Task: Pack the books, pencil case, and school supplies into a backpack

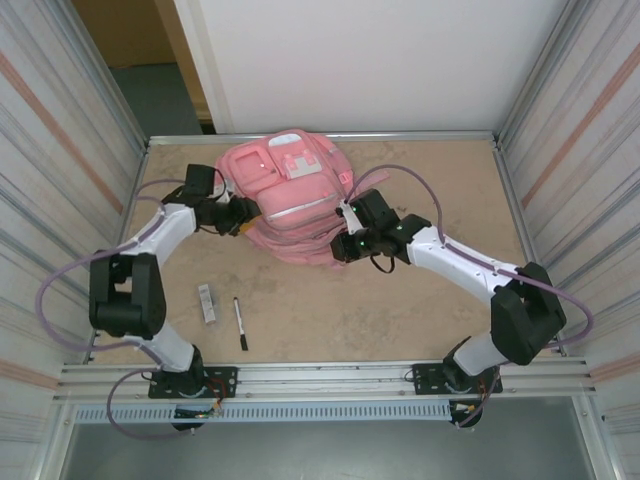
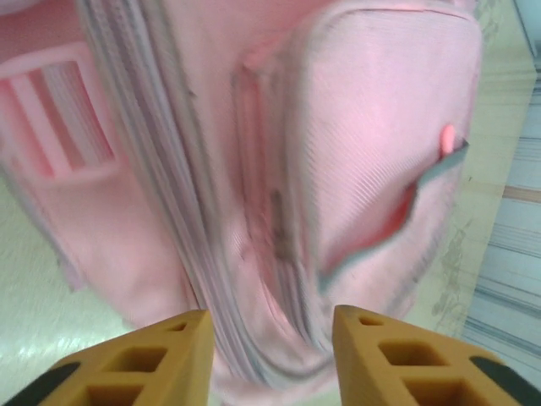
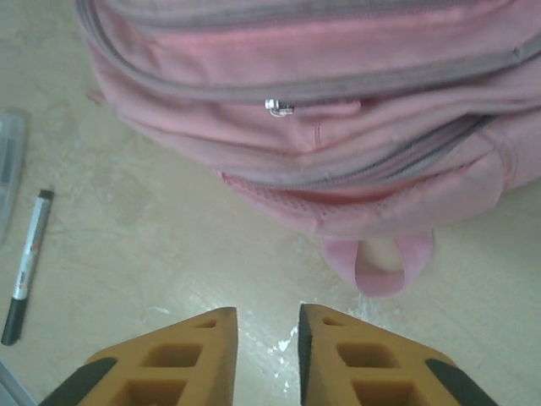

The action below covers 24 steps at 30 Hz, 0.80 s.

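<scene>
The pink backpack (image 1: 290, 195) lies flat at the back middle of the table, its front pocket gaping open. My left gripper (image 1: 245, 215) is at its left edge, open; in the left wrist view, which is blurred, the bag's zipped side (image 2: 254, 211) sits just past the open gripper (image 2: 272, 326). My right gripper (image 1: 345, 245) is at the bag's near right edge. It stands open by a narrow gap (image 3: 267, 317) over bare table, short of the bag's hanging loop (image 3: 376, 262). The books and the pencil case are out of view.
A black pen with a pale barrel (image 1: 240, 323) (image 3: 25, 266) and a small whitish-grey bar (image 1: 207, 302) lie on the table front left, near the left arm's base. Metal walls fence the table on the left and right.
</scene>
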{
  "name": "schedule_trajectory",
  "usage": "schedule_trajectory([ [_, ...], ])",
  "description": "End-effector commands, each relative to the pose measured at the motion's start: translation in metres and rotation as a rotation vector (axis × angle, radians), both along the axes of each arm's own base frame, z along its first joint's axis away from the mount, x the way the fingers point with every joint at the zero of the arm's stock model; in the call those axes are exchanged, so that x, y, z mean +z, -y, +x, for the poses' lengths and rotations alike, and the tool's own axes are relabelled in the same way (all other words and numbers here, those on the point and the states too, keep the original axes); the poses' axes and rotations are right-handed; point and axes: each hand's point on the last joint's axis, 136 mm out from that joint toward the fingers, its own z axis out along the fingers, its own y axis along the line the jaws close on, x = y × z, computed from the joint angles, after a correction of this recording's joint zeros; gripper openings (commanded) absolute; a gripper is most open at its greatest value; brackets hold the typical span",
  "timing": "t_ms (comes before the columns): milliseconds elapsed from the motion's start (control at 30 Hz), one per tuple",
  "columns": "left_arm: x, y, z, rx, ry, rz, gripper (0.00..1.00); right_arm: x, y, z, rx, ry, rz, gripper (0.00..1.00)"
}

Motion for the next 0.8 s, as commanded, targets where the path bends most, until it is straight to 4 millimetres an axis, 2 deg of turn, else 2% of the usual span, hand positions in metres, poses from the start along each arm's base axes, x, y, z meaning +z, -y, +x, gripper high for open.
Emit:
schedule_trajectory([
  [0,0.019,-0.017,-0.029,0.054,0.016,0.086,0.45,-0.003,0.014,0.007,-0.007,-0.029,-0.035,0.29],
  [67,0.019,-0.012,-0.043,0.08,0.004,0.103,0.47,-0.002,0.023,0.018,-0.042,-0.034,-0.025,0.33],
  [167,0.009,0.021,-0.058,0.093,-0.01,0.074,0.49,0.004,0.031,0.034,-0.082,-0.028,-0.008,0.38],
  [267,0.004,0.053,-0.056,0.072,-0.005,0.066,0.49,0.006,0.03,0.046,-0.095,-0.007,0.007,0.43],
  [367,0.003,0.067,-0.045,0.075,0.009,0.131,0.49,0.008,0.023,0.056,-0.097,-0.007,0.022,0.44],
  [533,0.005,0.071,-0.022,0.135,0.064,0.231,0.48,0.008,0.012,0.057,-0.071,-0.007,0.051,0.44],
  [633,-0.004,0.069,-0.017,0.195,0.07,0.261,0.47,0.003,0.013,0.054,-0.071,-0.023,0.045,0.44],
  [767,-0.028,0.071,-0.011,0.208,0.036,0.281,0.44,-0.005,0.015,0.05,-0.068,-0.034,0.042,0.47],
])
